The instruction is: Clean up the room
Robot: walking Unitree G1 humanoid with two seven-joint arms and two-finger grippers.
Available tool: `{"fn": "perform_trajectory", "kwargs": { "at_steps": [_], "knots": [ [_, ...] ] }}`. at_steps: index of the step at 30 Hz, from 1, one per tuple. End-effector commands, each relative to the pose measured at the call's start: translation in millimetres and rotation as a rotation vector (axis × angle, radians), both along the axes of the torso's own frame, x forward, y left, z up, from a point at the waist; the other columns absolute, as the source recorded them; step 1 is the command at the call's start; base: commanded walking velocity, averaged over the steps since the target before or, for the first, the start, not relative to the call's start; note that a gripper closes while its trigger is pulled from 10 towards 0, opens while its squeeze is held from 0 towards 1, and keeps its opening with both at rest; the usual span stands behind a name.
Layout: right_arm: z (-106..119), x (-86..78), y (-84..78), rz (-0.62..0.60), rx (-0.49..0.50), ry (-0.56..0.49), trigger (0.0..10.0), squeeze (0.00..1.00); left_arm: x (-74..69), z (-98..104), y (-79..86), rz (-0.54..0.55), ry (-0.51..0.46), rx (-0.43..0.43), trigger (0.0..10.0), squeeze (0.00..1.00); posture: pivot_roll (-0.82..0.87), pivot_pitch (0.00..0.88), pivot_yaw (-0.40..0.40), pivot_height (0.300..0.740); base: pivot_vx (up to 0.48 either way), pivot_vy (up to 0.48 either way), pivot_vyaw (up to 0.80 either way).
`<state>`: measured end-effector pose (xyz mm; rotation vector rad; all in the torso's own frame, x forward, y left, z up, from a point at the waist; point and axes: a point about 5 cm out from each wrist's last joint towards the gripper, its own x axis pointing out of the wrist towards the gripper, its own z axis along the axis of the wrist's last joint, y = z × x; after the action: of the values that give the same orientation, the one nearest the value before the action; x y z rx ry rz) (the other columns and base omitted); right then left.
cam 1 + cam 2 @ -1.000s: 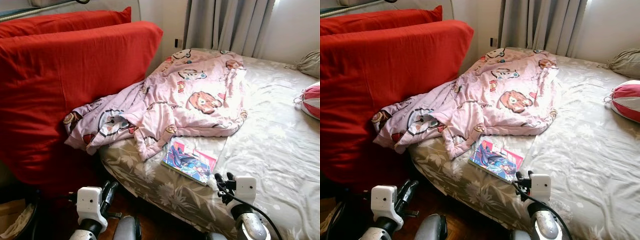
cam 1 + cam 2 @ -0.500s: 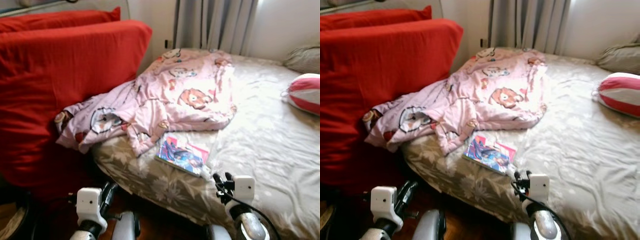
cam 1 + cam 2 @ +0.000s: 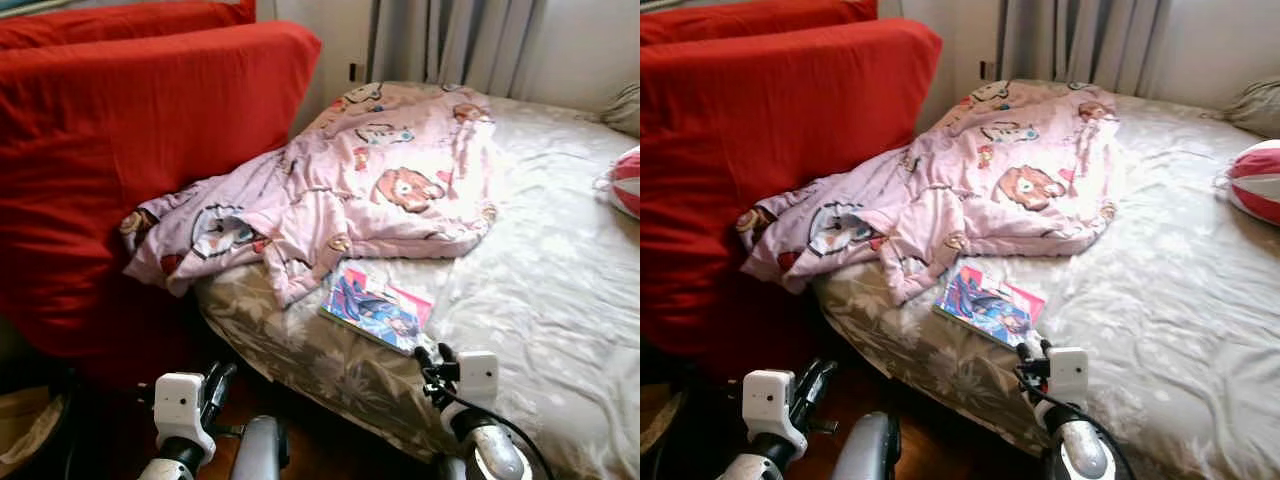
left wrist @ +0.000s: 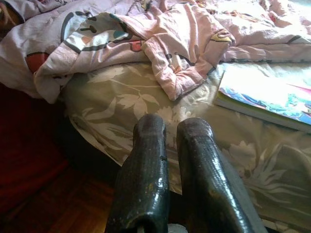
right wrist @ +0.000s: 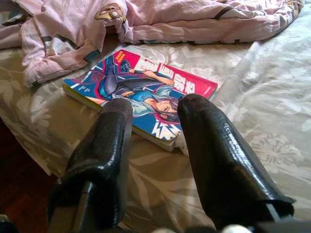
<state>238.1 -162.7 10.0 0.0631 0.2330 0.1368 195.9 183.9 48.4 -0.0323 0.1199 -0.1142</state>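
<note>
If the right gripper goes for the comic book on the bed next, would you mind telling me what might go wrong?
1. The colourful comic book lies flat on the soft floral bedsheet, so the open right gripper may pinch fabric instead.
2. It lies near the bed's edge; a push might slide it off.
3. The pink cartoon-print blanket lies right beside it and could snag.

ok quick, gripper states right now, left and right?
Left gripper: fingers almost together, holding nothing, low beside the bed.
Right gripper: open, empty, fingers spread just short of the comic book.
</note>
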Motion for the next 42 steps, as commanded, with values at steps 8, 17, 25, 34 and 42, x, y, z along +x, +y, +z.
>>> {"fn": "perform_trajectory", "kwargs": {
  "at_steps": [8,17,25,34,42],
  "knots": [
    [-0.8,-1.1,1.7,0.035,0.002,0.003,10.0,0.0,0.0,0.9,-0.6,-0.008,0.007,-0.012,10.0,0.0,0.1,0.0,0.018,0.578,0.06,0.0,0.2],
    [-3.5,-0.9,-3.5,-0.001,0.024,0.017,10.0,0.0,0.1,1.1,-0.5,-0.009,0.006,-0.013,10.0,0.0,0.1,0.0,0.018,0.578,0.254,0.0,0.36],
    [-2.7,-0.5,-3.6,0.002,0.028,0.007,10.0,0.0,0.4,1.2,-0.8,-0.014,0.007,-0.014,10.0,0.0,0.1,0.0,0.018,0.578,0.268,0.0,0.0],
    [-2.6,0.3,-5.5,-0.022,0.021,0.009,10.0,0.0,0.3,1.9,-0.8,-0.016,0.004,-0.019,10.0,0.0,0.1,0.0,0.019,0.578,0.289,0.0,0.0],
    [-0.5,2.9,-6.2,-0.027,0.02,0.007,10.0,0.0,0.7,2.3,-1.5,-0.019,0.003,-0.022,10.0,0.0,0.1,0.0,0.021,0.578,0.301,0.0,0.0]
  ]
}}
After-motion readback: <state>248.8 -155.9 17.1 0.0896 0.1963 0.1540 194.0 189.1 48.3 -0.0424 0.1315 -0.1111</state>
